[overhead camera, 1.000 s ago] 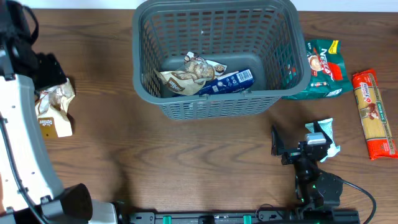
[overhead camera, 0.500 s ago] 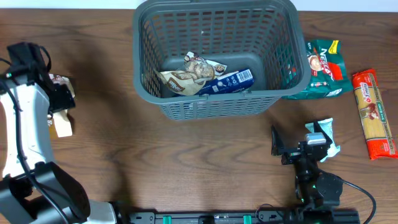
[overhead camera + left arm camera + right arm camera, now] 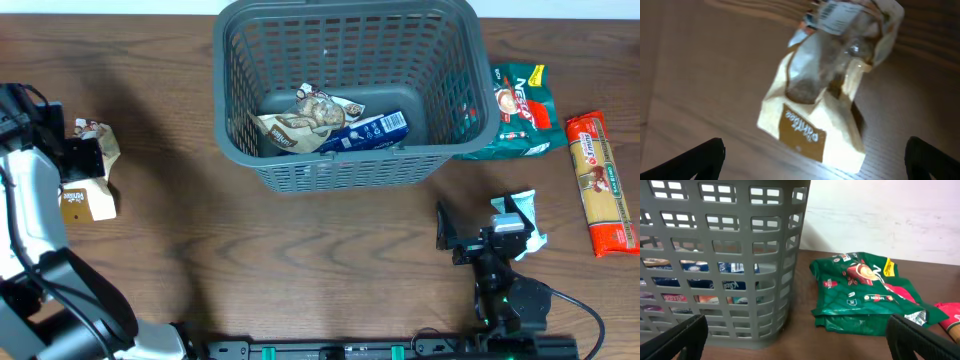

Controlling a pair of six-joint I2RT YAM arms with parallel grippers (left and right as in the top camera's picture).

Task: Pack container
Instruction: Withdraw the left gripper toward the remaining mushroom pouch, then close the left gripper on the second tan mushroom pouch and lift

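**Left claw hovered open over the tan packet.**

The left claw (image 3: 817, 159) had its jaws spread wide above a tan packet (image 3: 815, 115) lying flat on the surface (image 3: 300, 260), well to the left of the container (image 3: 340, 153). The container stood at the far middle and held a blue packet (image 3: 375, 130). The right claw (image 3: 800, 340), also open, sat idle facing a green packet (image 3: 865, 290). A clean pick would probably have meant descending squarely, straddling the packet's narrower width, closing on its filled body rather than the crinkled top, then lifting clear of the rim.
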